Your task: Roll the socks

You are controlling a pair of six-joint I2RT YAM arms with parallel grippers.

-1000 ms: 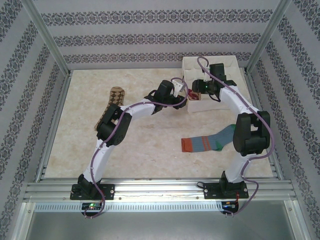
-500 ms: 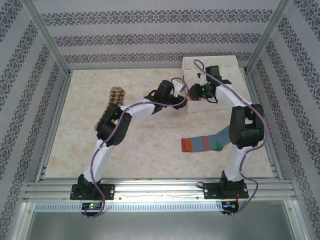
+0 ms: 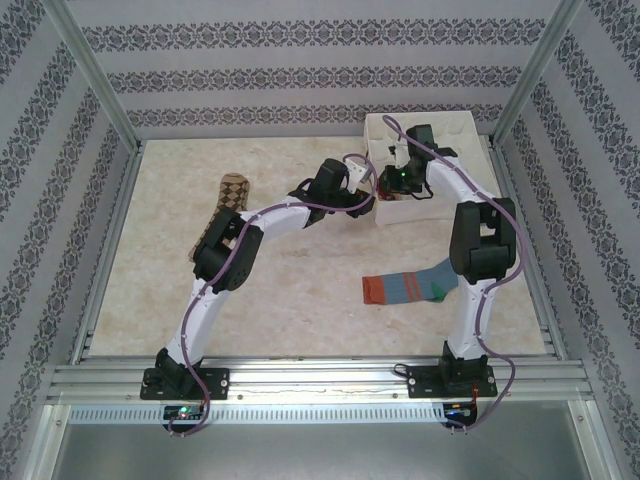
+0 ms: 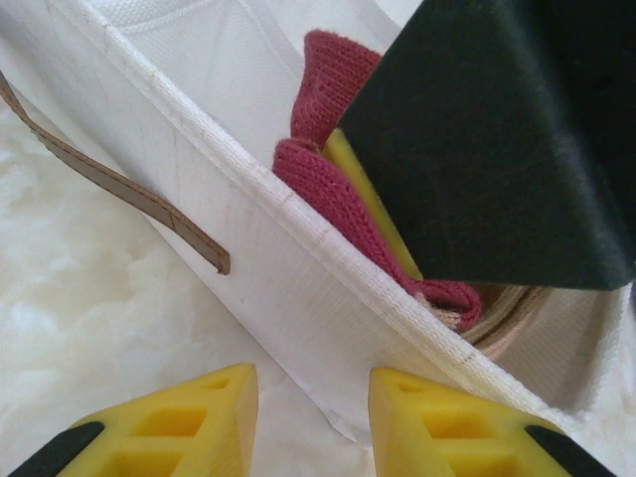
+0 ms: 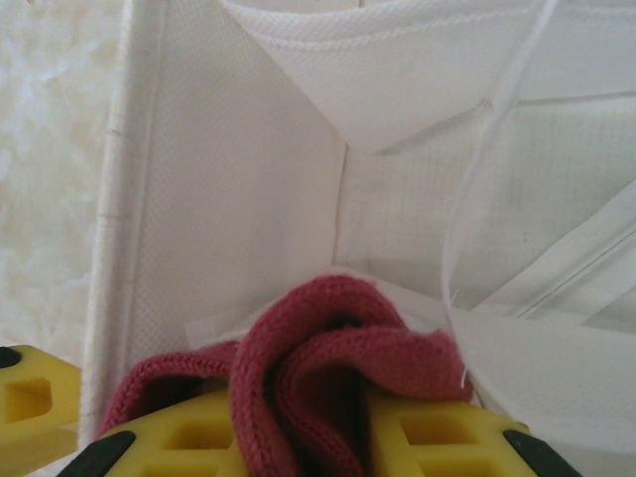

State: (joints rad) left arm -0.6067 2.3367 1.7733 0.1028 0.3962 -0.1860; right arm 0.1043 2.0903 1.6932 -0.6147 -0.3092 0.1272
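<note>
At the right gripper [image 5: 308, 442], down inside the white fabric box [image 5: 238, 179], a close pinch on the bunched dark red cuff of the peach sock [image 5: 338, 338], with knit bulging up between the yellow fingers [image 5: 447, 442]. From the left wrist camera, the same cuff wedged against the inside of the box's near wall, a sliver of peach low beside it. At the left gripper [image 4: 308, 417], just outside that wall and above the table [image 4: 99, 348], a narrow gap with nothing gripped. Farther out on the pale tabletop, the striped sock [image 3: 415, 287] lying flat beside the right arm, well apart from the box. Over on the left, the argyle sock [image 3: 225, 205], also flat, its near end hidden under the left arm.
</note>
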